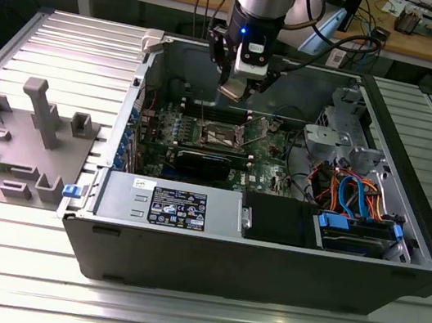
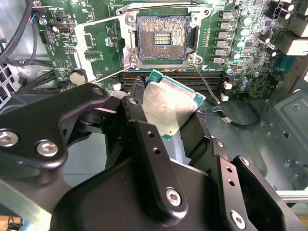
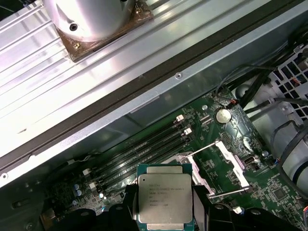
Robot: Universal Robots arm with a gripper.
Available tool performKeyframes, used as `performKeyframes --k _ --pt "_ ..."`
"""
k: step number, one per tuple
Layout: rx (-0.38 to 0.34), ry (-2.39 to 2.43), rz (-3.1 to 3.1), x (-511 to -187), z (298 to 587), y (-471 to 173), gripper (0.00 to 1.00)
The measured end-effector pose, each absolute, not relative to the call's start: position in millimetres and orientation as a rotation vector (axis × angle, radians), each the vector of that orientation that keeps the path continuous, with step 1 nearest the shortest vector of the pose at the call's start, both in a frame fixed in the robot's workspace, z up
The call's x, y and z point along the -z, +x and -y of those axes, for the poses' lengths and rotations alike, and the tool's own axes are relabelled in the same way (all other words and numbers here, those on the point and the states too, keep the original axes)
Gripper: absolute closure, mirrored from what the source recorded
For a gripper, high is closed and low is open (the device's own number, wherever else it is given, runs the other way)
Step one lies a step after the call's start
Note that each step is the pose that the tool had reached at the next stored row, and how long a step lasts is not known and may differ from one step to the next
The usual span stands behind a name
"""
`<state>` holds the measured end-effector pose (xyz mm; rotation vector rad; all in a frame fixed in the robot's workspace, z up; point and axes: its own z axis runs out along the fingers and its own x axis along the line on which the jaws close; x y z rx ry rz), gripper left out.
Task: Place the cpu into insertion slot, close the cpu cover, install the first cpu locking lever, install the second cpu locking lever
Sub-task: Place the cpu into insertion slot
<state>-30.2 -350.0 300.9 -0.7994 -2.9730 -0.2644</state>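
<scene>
My gripper hangs over the open computer case, shut on the cpu, a flat square chip with a dull silver top. In both wrist views the black fingers clamp two opposite edges of the cpu, which is tilted and held above the board. The insertion slot lies bare on the green board, a short way beyond the chip, its contact field exposed. The cpu cover is swung up and open beside the slot. A thin locking lever sticks out, unlatched.
Long memory slots run between the chip and the socket. The case's metal wall rises close behind. A power supply and a drive cage with blue cables fill the near side. A grey fixture block sits at the exterior view's left.
</scene>
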Motion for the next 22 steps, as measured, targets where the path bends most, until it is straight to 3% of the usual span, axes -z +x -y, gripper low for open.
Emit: performKeyframes --k 22 --pt "0.265 -0.820 2.969 -300.9 350.0 -30.2 0.46"
